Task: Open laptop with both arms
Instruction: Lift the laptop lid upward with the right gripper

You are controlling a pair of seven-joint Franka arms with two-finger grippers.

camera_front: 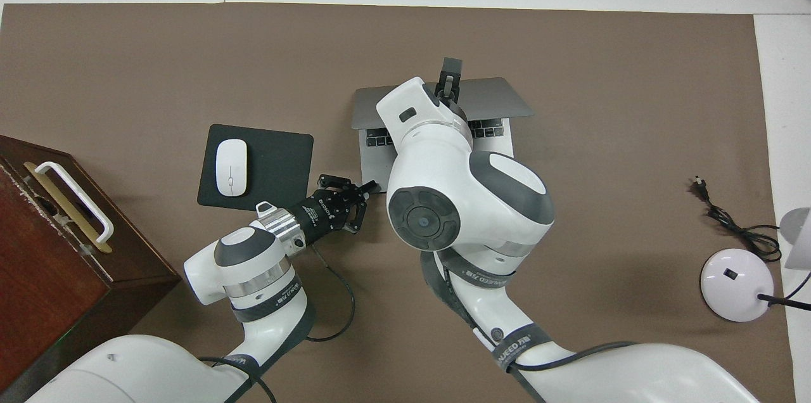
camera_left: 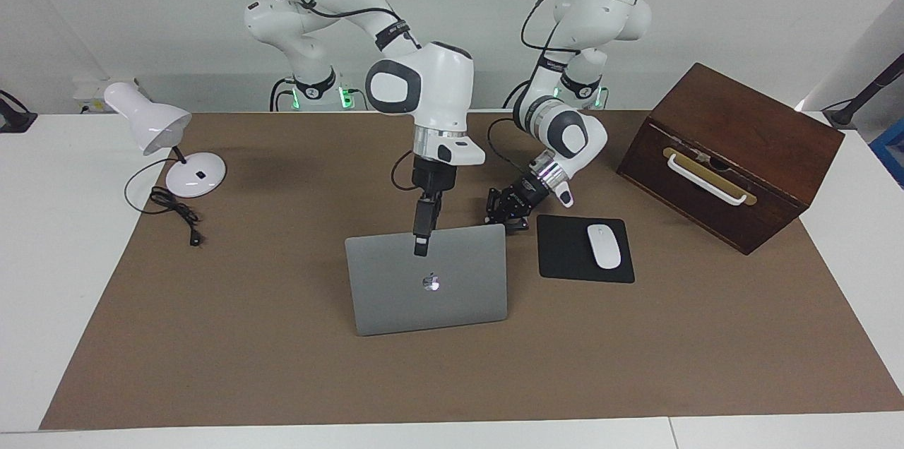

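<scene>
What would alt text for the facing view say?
An open laptop stands mid-table, its lid upright under the right pincer at its top edge, while the left pincer sits low at its base corner. A mouse rests on a black pad beside it.

An apple logo marks the laptop (camera_left: 429, 286) lid; other lettering is unreadable.

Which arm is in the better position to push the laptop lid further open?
The right. Its gripper is at the top edge of the laptop lid, which stands partly raised. The left gripper is low, at the base's corner.
</scene>
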